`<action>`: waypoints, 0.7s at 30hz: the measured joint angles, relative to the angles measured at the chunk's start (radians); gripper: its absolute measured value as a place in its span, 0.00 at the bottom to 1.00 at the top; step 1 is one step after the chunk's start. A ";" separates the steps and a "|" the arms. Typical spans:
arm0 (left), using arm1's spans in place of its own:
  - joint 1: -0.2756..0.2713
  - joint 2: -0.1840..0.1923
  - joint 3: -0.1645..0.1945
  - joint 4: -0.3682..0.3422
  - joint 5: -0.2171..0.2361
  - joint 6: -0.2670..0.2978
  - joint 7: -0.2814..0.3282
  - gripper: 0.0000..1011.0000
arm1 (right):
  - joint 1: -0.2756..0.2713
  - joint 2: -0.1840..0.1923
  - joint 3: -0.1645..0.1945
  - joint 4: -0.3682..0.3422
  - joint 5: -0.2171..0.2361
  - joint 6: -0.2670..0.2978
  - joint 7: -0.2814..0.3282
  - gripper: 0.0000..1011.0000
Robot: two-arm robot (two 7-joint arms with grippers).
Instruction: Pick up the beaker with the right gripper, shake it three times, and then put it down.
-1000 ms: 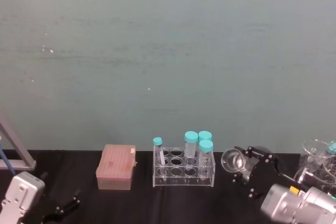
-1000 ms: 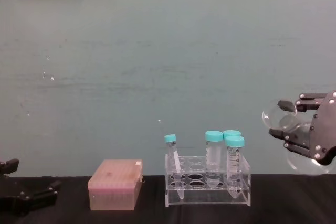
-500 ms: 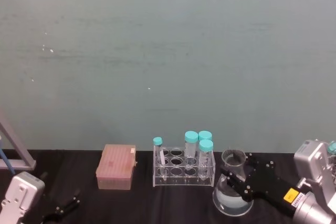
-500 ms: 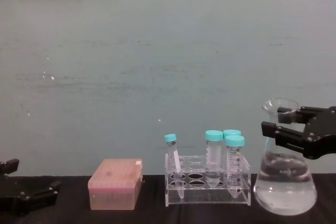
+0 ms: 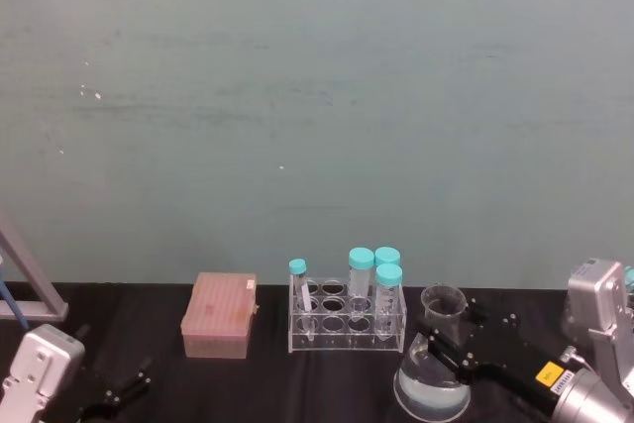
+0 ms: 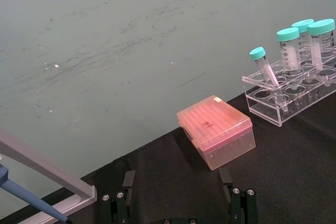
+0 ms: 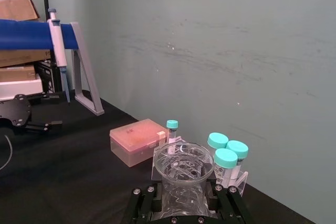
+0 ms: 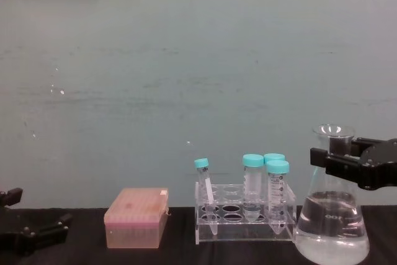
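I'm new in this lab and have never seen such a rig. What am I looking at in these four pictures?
This is a two-armed robot working at a black table. One picture comes from a camera on its head, one from its chest, and one from each wrist. On the table stand a pink box and a clear rack holding four teal-capped tubes. The right tool is closed on the neck of the beaker, a cone-shaped glass flask with clear liquid in it. The beaker is upright and low, just beside the rack; whether its base touches the table I cannot tell. The left tool is open, holds nothing, and sits low on the robot's left side.
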 joint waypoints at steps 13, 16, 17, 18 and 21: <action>0.000 0.000 0.000 0.000 0.000 0.000 0.000 0.99 | 0.000 0.002 -0.004 0.000 0.007 0.002 -0.008 0.45; 0.000 0.000 0.000 0.000 0.000 0.000 0.000 0.99 | 0.000 0.002 -0.004 0.000 0.007 0.002 -0.007 0.45; 0.000 0.000 0.000 0.000 0.000 0.000 0.000 0.99 | 0.000 0.002 -0.004 0.000 0.007 0.002 -0.007 0.45; 0.000 0.000 0.000 0.000 0.000 0.000 0.000 0.99 | 0.000 0.002 -0.004 0.000 0.007 0.002 -0.007 0.45; 0.000 0.000 0.000 0.000 0.000 0.000 0.000 0.99 | 0.000 0.002 -0.004 0.000 0.007 0.002 -0.007 0.45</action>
